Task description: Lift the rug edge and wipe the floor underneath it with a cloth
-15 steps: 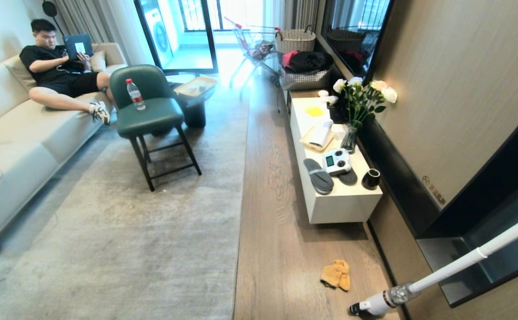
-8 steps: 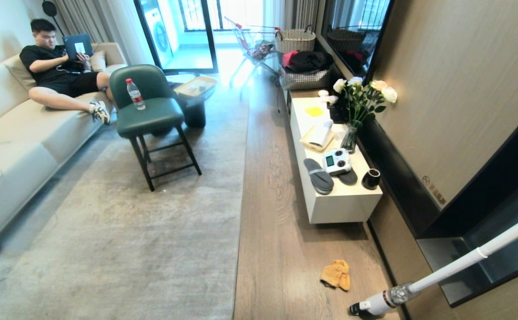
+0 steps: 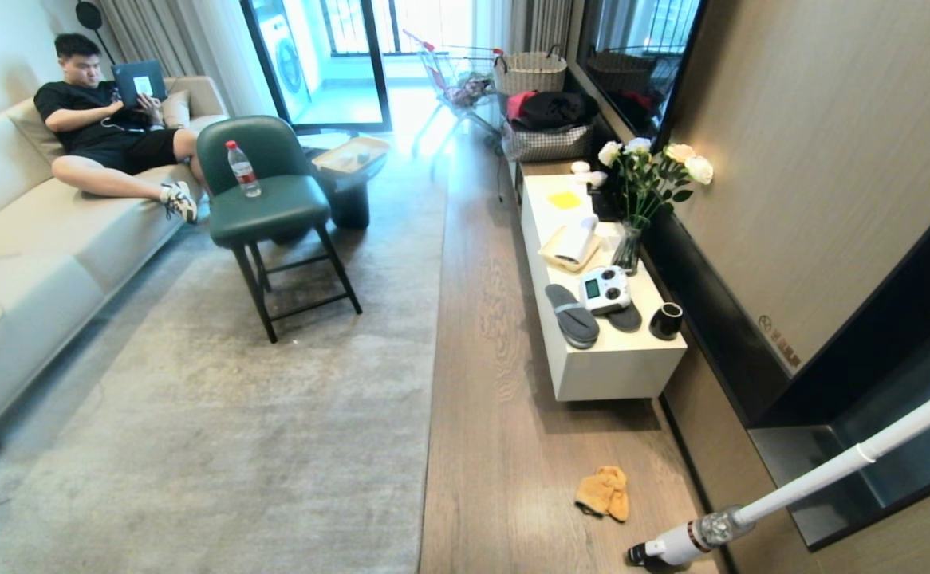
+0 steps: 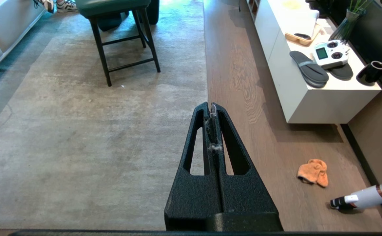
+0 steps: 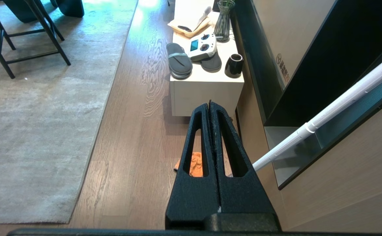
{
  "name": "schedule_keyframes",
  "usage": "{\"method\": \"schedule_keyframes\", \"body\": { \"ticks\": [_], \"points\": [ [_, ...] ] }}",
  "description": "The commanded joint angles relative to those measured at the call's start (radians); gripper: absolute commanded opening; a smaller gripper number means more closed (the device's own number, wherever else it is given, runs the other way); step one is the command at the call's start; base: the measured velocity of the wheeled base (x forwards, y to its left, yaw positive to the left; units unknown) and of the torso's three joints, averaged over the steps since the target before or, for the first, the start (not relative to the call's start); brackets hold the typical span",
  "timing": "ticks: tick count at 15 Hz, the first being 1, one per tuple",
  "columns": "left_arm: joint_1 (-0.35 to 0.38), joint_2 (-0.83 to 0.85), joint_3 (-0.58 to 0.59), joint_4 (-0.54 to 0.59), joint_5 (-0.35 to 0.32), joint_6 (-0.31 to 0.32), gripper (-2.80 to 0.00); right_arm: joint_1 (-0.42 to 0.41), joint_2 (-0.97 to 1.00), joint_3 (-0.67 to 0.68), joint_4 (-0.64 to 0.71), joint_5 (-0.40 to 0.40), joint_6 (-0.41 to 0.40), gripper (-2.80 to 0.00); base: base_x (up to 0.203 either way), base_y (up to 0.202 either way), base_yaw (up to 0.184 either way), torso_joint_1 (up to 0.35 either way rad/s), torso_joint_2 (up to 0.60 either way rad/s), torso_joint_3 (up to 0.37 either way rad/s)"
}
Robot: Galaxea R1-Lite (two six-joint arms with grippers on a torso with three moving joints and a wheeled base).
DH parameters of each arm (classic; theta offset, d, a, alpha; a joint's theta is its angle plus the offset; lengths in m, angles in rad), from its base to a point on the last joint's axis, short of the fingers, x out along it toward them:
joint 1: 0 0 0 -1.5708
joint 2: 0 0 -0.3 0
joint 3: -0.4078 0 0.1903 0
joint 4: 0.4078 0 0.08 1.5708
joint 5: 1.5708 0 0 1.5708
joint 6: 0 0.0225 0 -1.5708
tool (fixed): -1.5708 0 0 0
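Living room seen from above, nothing shifted since a second ago apart from a slight movement of the seated person on the pale sofa, far beyond the rug.

Very large grey-beige rug lying flat, covering most of the left half of the head view. Rug edge running straight from near to far, flat against the floor, not lifted. Strip of brown wood planks directly right of the rug edge.

Green chair standing on the rug, a water bottle upright on its seat. Low white cabinet right of the rug edge, across the floor strip, carrying dark grey slippers, a white remote controller, a black cup and a vase of flowers.

White stick vacuum leaning in from the right, its head on the floor well right of the rug edge.

Orange cloth crumpled on the floor, apart from the rug edge, just beside the vacuum head, untouched.

Left gripper closed, fingers pressed together, empty, bits of lint between them, hovering above the rug edge. Right gripper likewise closed and empty, over the floor right of the rug edge, the cloth partly hidden behind it.
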Motion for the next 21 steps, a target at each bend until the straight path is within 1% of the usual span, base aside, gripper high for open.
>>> {"method": "schedule_keyframes", "body": {
  "ticks": [1,10,12,21],
  "points": [
    [0.000,0.000,0.000,0.000,0.001,-0.001,-2.80,0.000,0.001,0.000,0.000,0.000,0.000,-2.80,0.000,0.000,0.000,0.000,0.00,0.000],
    [0.000,0.000,0.000,0.000,0.001,-0.001,-2.80,0.000,0.001,0.000,0.000,0.000,0.000,-2.80,0.000,0.000,0.000,0.000,0.00,0.000],
    [0.000,0.000,0.000,0.000,0.001,-0.001,-2.80,0.000,0.001,0.000,0.000,0.000,0.015,-2.80,0.000,0.000,0.000,0.000,0.00,0.000],
    [0.000,0.000,0.000,0.000,0.001,-0.001,-2.80,0.000,0.001,0.000,-0.003,0.000,0.032,-2.80,0.000,0.000,0.000,0.000,0.00,0.000]
  ]
}}
